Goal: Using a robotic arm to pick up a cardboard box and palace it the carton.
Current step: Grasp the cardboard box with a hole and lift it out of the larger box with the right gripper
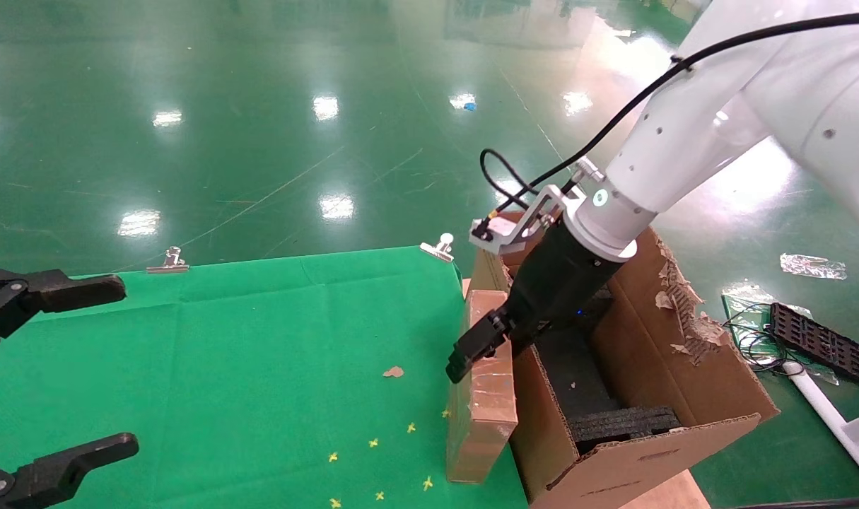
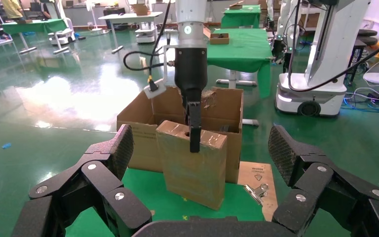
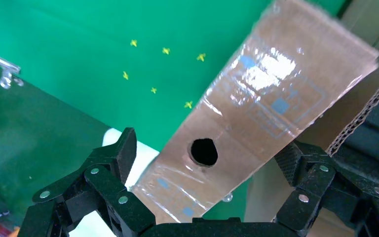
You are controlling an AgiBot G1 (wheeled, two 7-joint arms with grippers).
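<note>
Cardboard box [image 1: 483, 396]: upright on green bench [image 1: 259, 367], against carton [image 1: 648, 396] outer wall.
Right tool [image 1: 471, 353]: at box top, fingers astride it; grip cannot be confirmed.
Left tool [image 1: 54, 375]: wide open, empty, parked over bench's left edge.

A table with a green cloth [image 1: 259, 339] stands on a shiny green floor [image 1: 259, 106], and two silver clips [image 1: 167, 261] hold the cloth at its far edge. On the cloth stands the cardboard box [image 1: 482, 396] on its end, right beside the carton [image 1: 655, 396] at the table's right side. Little yellow marks [image 1: 372, 443] and a small brown scrap [image 1: 393, 372] lie on the cloth near the box, and on the floor to the right lie a black grid plate [image 1: 818, 343], some wires [image 1: 751, 336] and clear plastic [image 1: 811, 265].
</note>
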